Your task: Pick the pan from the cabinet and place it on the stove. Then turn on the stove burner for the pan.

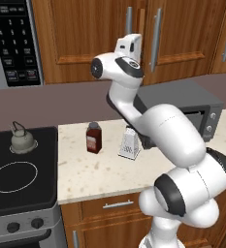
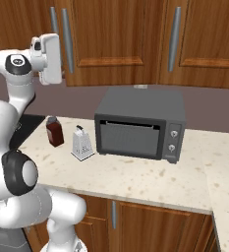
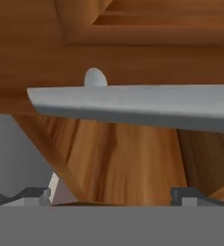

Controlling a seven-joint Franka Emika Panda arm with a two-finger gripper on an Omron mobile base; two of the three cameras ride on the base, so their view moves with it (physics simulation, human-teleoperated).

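A: Hand view first. What's the end effector (image 3: 111, 194) doing?

B: Its two dark fingertips (image 3: 36, 194) stand far apart at the bottom of the picture, jaws wide, nothing between them. Just ahead of them runs a silver bar handle (image 3: 132, 103), lying across the picture because the hand is rolled. Behind it is the brown wood of the cabinet (image 3: 118, 158) door.

A: Is it touching the handle?

B: No. The bar sits above the tips, close in front, with the inside of the cabinet showing between them.

A: And from the base cameras?

B: In the left base view the white hand (image 1: 128, 47) is raised in front of the cabinet (image 1: 85, 34) doors, level with the lower part of a long upright handle (image 1: 129, 22). The right base view shows the same hand (image 2: 49, 58) just beside the pair of handles (image 2: 67, 39) on the left doors. The door in front of the hand is partly open.

A: The pan?

B: I can't see it; it doesn't show in the gap of the partly open door.

A: The stove?

B: Down to the left in the left base view: black glass stove (image 1: 41, 184) with a large white burner ring (image 1: 14, 176), well below and left of the hand. A small grey kettle (image 1: 22, 139) stands on its back part, black knobs (image 1: 12, 227) along the steel front.

A: Anything on the bench (image 1: 100, 174)?

B: A brown jar (image 1: 93, 137), a steel grater (image 1: 129, 143) next to it, and a dark toaster oven (image 2: 140, 123) further right. A microwave (image 1: 12, 41) hangs above the stove.
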